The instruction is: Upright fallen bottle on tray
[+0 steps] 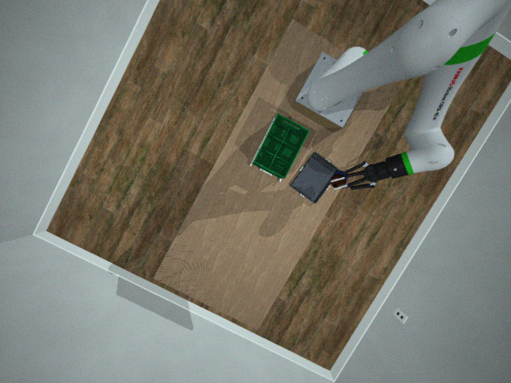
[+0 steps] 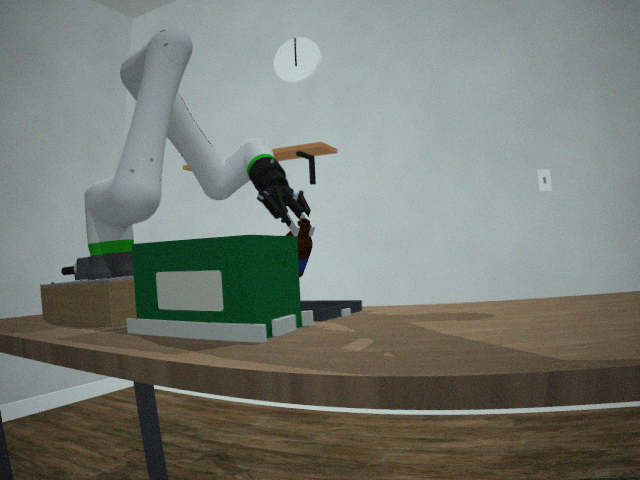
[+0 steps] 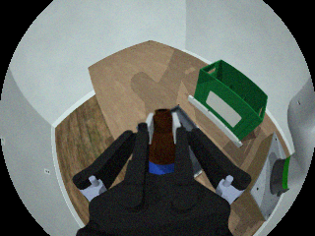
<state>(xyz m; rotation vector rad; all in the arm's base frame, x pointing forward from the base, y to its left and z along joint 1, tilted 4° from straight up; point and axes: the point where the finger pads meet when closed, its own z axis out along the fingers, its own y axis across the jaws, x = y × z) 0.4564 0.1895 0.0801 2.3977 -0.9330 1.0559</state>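
Brown bottle (image 2: 304,242) clamped by our gripper (image 2: 299,223), hanging tilted in the air above the tray (image 1: 312,177) beside the green crate (image 1: 280,145)

1 brown bottle (image 2: 305,243) with a blue label band, 1 green crate (image 2: 217,279), 1 dark grey tray (image 1: 313,177), 1 wooden table (image 2: 465,335), 1 wall shelf (image 2: 305,150), 1 round wall clock (image 2: 296,58), 1 wall outlet (image 2: 543,180).

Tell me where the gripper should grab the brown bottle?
Near the neck, from above, as the gripper grips it now. The bottle hangs nearly upright above the tray, blue-banded base down, so a high grip leaves the base free to land flat. Its lower part is hidden by the crate.
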